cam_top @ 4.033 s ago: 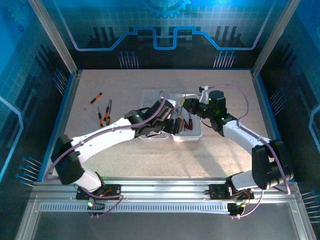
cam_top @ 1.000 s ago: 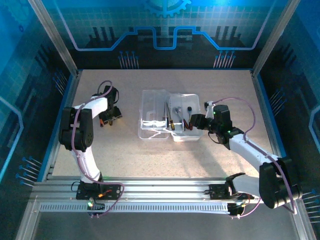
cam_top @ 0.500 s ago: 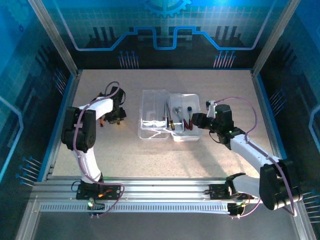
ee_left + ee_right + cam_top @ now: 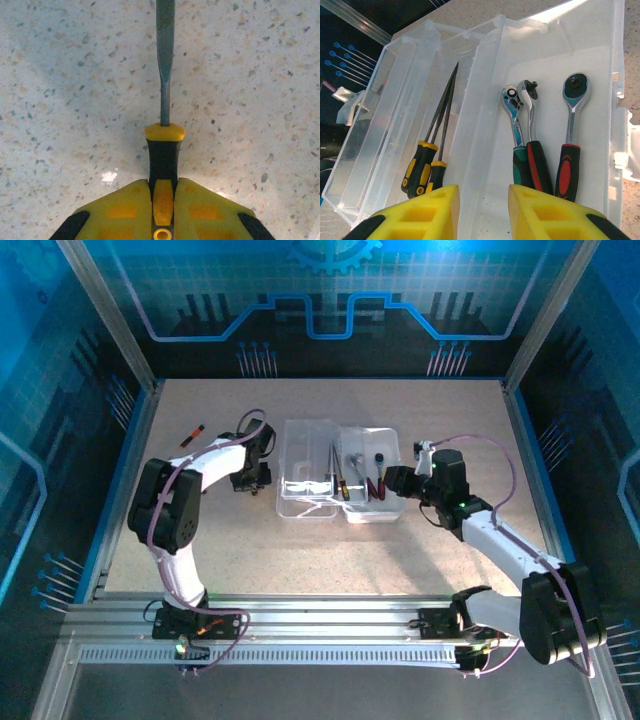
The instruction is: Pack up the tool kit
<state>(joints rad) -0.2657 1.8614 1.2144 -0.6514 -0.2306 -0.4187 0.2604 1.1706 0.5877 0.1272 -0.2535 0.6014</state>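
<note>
So here's where we're at: the left gripper has its yellow, foam-looking pads clamped tight on a screwdriver, pinching the black rubbery handle with the orange-yellow collar. The dull grey shaft sticks straight out ahead and flattens into a blade over the table, which is a pale, speckled terrazzo-type surface with a slight sheen. From the overhead camera we see that gripper just left of the tool kit case, close to it but not touching. The case is clear, glossy, rigid plastic, hinged and laid open flat near the middle of the table, with rounded corners and moulded ridges. A small red-and-black tool lies on its own well off to the left. The right gripper sits at the case's right edge. In its wrist view its pads stand partly apart with nothing pinched between them, though we can't really tell whether they touch the rim. Looking into the case, we've got three slim screwdrivers with black-and-yellow grips lying side by side in one trough. Beside them are three ratchet wrenches with shiny chrome round heads, one with a green-and-black handle and two red-and-black. The walls behind are blue panels printed with a gear outline and circuit-style lines.
</note>
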